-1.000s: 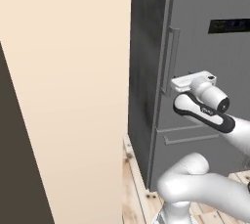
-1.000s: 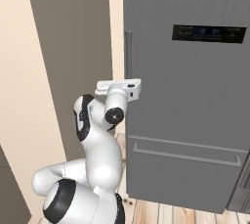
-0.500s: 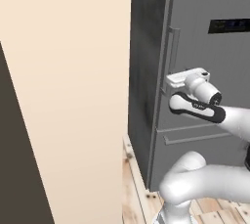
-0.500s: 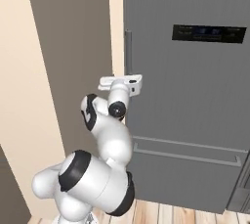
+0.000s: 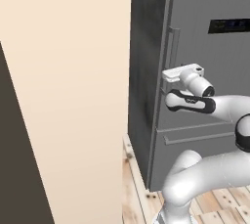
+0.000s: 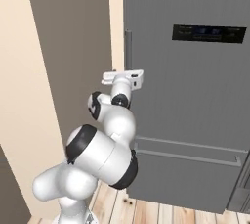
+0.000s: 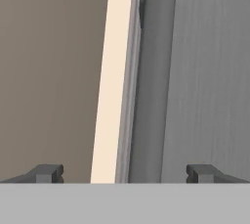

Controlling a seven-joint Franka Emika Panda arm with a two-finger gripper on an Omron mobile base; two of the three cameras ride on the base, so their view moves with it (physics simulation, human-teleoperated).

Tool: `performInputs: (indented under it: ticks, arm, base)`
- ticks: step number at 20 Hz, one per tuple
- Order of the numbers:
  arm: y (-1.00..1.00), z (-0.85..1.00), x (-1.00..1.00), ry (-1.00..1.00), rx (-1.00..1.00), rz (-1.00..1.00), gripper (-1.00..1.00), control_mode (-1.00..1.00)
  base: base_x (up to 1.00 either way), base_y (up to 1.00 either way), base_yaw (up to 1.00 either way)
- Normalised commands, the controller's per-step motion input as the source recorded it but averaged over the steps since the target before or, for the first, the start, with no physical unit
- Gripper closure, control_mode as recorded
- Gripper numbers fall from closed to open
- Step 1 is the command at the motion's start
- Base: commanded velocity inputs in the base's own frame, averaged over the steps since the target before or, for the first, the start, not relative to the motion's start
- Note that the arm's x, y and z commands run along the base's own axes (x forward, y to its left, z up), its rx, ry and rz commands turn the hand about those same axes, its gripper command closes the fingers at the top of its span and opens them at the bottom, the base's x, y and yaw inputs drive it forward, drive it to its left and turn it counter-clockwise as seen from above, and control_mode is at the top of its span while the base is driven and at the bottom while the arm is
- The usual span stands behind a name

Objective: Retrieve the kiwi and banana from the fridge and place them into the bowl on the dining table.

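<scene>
The tall dark-grey fridge (image 5: 205, 120) (image 6: 195, 96) stands shut, its black display panel (image 6: 209, 33) high on the door. Its long vertical handle (image 5: 172, 52) (image 6: 128, 47) (image 7: 152, 96) runs along the door's left edge. My gripper (image 7: 124, 174) is open, level with the handle's lower part and a short way off it, with the handle between the lines of the two fingertips. The white hand (image 5: 183, 74) (image 6: 123, 77) points at the door. The kiwi and banana are hidden behind the door; the bowl and dining table are out of view.
A beige wall (image 5: 63, 96) flanks the fridge on the left, with a dark panel (image 6: 68, 61) beside it. The bottom drawer's horizontal handle (image 6: 190, 154) sits low on the fridge front. Wooden floor (image 5: 136, 184) lies below.
The hand has risen slightly and come closer to the fridge handle, while the elbow swung round. The gripper stayed open and the door stayed shut.
</scene>
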Motion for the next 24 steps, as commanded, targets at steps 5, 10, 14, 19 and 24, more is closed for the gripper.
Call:
performInputs:
  ticks: [5,10,14,19,24]
  arm:
    - [-0.02,0.0,0.35,0.0,0.0,0.0,-1.0,-1.0]
    - [-0.2,0.0,0.26,0.0,0.01,0.0,-1.0,-1.0]
    - [-0.24,0.0,0.19,-0.03,0.01,0.0,-1.0,-1.0]
    - [-0.09,0.0,0.26,-0.01,0.0,0.0,-1.0,-1.0]
    - [0.0,0.0,0.38,0.0,0.0,0.0,-1.0,-1.0]
  base:
    - [0.0,0.0,0.0]
    - [0.0,0.0,0.0]
    - [0.0,0.0,0.0]
    - [0.0,0.0,0.0]
    - [0.0,0.0,0.0]
